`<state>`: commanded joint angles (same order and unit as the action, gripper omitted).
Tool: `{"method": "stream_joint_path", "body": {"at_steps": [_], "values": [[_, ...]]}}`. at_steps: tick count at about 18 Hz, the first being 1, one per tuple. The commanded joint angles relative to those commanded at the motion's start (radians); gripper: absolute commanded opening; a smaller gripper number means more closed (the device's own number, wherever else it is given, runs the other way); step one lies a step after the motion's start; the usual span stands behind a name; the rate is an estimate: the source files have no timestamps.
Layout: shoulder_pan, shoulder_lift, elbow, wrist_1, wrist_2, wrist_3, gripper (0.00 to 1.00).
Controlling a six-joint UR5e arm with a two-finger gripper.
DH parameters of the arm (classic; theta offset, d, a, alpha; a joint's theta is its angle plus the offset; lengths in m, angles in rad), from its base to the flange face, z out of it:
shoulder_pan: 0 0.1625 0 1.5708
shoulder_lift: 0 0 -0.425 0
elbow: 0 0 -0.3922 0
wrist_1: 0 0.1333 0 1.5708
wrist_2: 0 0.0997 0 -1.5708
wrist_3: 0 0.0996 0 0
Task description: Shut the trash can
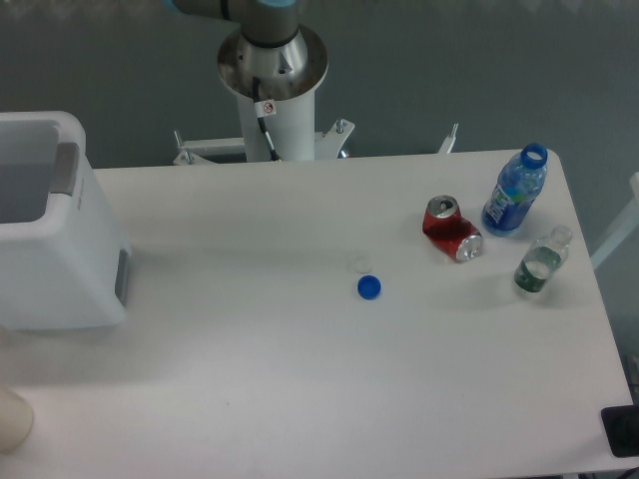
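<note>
The trash can (pixel 55 235) sits at the far left edge of the table (pixel 300 379), cut off by the frame on its left side — a big white box with rounded corners, a grey tab (pixel 65 168) on its rim and a grey patch (pixel 122 274) low on the side that faces the table's middle. Its top stands open, and I can see down into the pale inside.

My own base column (pixel 272 85) rises behind the table's back edge, near the middle; only the lower part of my arm shows at the top of the view. My gripper is out of sight, so I cannot tell how far its fingers are spread or whether they hold anything.

Well apart from the bin, on the right side — a blue bottle (pixel 515 192) with no cap, standing by the back corner. Just beside it to the left lies a crushed red soda can (pixel 451 229). A smaller clear bottle (pixel 541 261) stands near the right edge, in front of the blue one.

Near the table's middle lies a blue cap (pixel 369 288), and close behind it a small clear cap (pixel 360 264).
</note>
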<state>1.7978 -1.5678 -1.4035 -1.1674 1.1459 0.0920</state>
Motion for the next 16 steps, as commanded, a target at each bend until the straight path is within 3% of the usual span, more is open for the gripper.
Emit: {"method": "stream_joint_path", "body": {"at_steps": [16], "values": [[0.083, 0.005, -0.055, -0.005, 0.0, 0.054, 0.0]]}}
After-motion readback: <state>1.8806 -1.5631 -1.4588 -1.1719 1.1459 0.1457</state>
